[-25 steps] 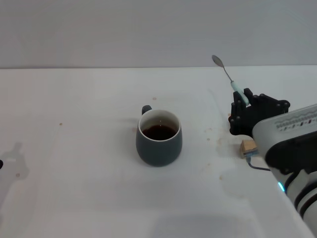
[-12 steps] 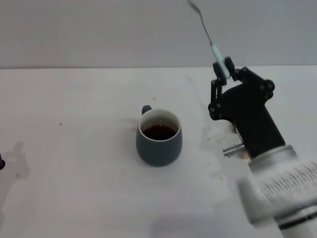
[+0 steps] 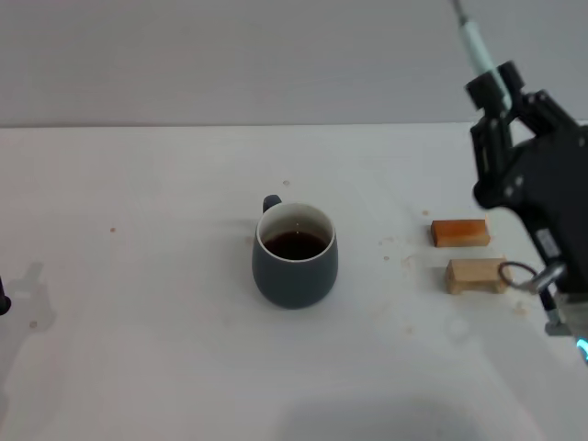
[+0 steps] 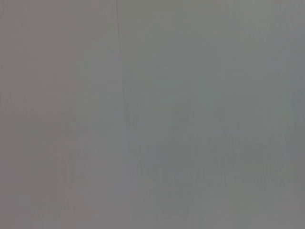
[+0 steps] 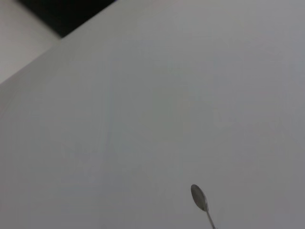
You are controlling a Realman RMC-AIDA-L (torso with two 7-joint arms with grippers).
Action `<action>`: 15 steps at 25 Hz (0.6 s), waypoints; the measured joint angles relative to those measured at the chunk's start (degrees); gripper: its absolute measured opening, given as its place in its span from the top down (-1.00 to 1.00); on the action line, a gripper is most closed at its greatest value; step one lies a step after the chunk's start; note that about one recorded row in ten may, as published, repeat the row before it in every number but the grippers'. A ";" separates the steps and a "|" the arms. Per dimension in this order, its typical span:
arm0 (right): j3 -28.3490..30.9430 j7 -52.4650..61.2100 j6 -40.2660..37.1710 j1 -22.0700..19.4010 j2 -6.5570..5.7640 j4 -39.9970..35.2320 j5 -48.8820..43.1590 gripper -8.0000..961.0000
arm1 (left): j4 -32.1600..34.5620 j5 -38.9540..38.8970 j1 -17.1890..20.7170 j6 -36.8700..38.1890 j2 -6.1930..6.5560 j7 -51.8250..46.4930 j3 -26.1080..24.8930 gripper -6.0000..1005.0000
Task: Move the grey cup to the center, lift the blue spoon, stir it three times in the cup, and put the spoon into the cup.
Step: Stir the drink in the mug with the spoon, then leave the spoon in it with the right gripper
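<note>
The slim pale-blue-handled metal spoon is being gripped by the black right gripper, closed on its handle, raised over the desk's right side, bowl end up. The rounded dark slate-grey ceramic mug w/ brown liquid is sitting mid-desk, well apart. L gripper isn't being shown.

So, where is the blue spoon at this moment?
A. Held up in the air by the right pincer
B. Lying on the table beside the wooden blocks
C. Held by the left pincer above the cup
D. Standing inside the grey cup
A: the right pincer grips the blue spoon by its handle, high above the table, far from the grey cup.
</note>
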 joint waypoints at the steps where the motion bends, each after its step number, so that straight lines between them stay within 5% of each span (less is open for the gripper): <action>1: 0.65 1.11 2.22 -0.44 -0.92 2.08 -0.04 0.73 | 0.01 -0.01 -0.03 -0.16 0.00 0.00 0.00 0.99; 2: 1.30 1.86 8.27 -1.28 -3.16 7.21 -0.09 0.73 | 0.00 0.00 -0.05 -0.24 0.00 0.00 0.00 0.99; 3: 1.30 1.86 8.27 -1.28 -3.16 7.21 -0.09 0.73 | -0.02 0.00 -0.05 -0.31 0.00 0.00 0.00 0.99; 9: 8.52 0.30 35.43 -4.60 -8.66 26.31 -5.39 0.73 | 0.00 0.00 0.16 -0.54 0.01 0.00 0.00 0.99; 12: 17.47 -1.56 60.14 -8.63 -8.81 41.60 -14.91 0.73 | 0.02 -0.01 0.19 -0.57 0.01 0.00 -0.01 0.99; 13: 17.47 -1.56 60.14 -8.63 -8.81 41.60 -14.91 0.73 | -0.01 0.00 0.19 -0.56 0.00 0.00 0.00 0.99; 15: 21.24 -1.59 72.81 -10.69 -8.07 49.77 -19.79 0.73 | 0.00 0.00 0.19 -0.56 0.00 0.00 0.00 0.99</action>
